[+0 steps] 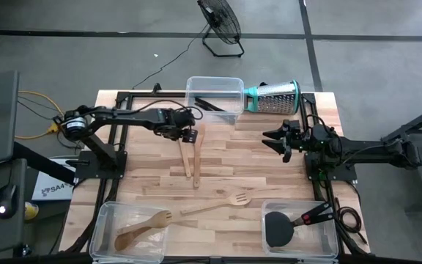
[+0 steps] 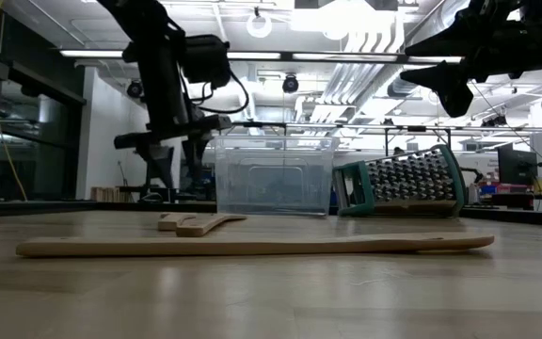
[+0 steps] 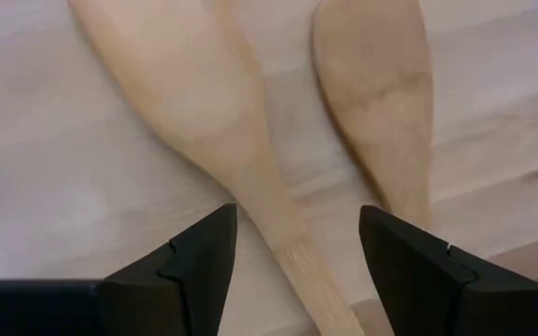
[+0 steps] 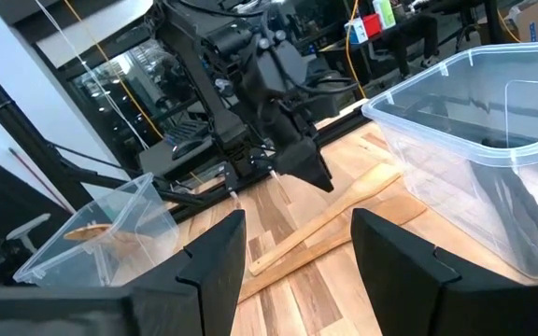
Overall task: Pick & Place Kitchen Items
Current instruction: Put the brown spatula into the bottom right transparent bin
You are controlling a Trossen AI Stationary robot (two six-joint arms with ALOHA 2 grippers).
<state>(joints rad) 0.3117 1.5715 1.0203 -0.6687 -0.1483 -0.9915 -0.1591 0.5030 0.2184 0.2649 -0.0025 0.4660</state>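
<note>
Left wrist view: spoon handle between open fingers

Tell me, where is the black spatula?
In the high view, the black spatula lies inside the clear bin at the table's near right corner, right of the wooden slotted fork.

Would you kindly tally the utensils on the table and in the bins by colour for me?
Wooden: 5, two spatulas mid-table, a slotted fork near the front, a fork and a darker utensil in the front left bin.
Black: 2, a spatula in the front right bin, a thin tool in the back bin.
Total: 7.
</note>
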